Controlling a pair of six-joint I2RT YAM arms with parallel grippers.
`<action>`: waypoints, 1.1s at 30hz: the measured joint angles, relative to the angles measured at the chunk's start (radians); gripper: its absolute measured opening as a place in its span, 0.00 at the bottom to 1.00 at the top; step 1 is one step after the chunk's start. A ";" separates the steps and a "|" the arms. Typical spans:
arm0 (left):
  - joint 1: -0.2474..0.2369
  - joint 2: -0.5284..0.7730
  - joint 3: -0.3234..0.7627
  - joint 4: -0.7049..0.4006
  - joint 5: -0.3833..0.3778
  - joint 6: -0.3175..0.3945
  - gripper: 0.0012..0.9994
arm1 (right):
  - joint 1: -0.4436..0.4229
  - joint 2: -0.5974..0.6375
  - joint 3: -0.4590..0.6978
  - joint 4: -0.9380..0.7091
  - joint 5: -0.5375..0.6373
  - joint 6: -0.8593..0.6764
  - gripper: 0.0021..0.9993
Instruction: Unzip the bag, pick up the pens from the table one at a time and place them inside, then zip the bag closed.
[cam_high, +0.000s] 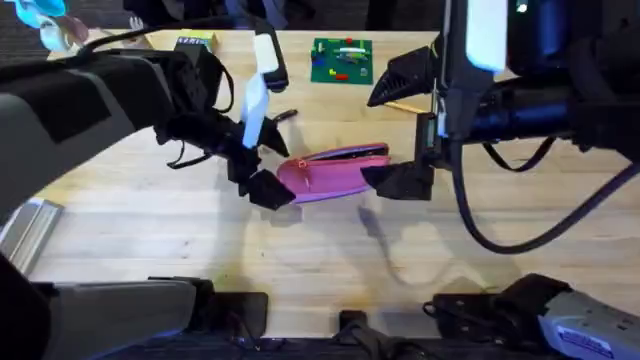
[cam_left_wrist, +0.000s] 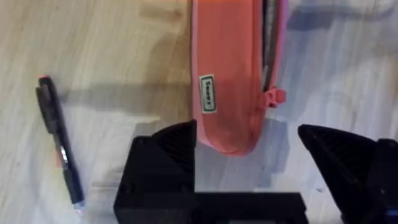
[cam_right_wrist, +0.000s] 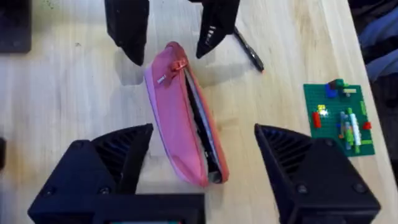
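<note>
Your left gripper (cam_left_wrist: 249, 168) hangs with its fingers spread wide on either side of one end of the bag (cam_left_wrist: 233, 74), gripping nothing. Your right gripper (cam_right_wrist: 202, 168) sits at the opposite end, its fingers likewise spread and empty.

You can see a small white label sewn on the bag's side in the left wrist view; its dark lettering is too blurred to read. Near it a reddish zipper pull (cam_left_wrist: 275, 96) sticks out at the end by your left gripper.

The bag lies on the table (cam_high: 150, 230) near its middle, and the zipper is open along its length. Through the gap you see a dark, slim shape inside, but you cannot tell what it is.

One pen (cam_left_wrist: 59, 143), black with a bit of red at one end, lies on the table beside the bag, well clear of it. A green plate with small coloured bricks (cam_right_wrist: 341, 118) rests farther off.
</note>
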 joint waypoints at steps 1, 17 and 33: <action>0.000 0.000 0.001 -0.013 0.000 0.000 1.00 | 0.000 0.000 0.003 -0.007 0.000 0.003 1.00; 0.001 -0.318 0.030 -0.128 -0.016 0.000 0.99 | 0.008 0.019 0.076 -0.102 0.003 0.013 1.00; 0.001 -0.375 0.031 -0.188 -0.018 0.000 0.99 | 0.071 0.225 0.299 -0.255 0.118 -0.047 1.00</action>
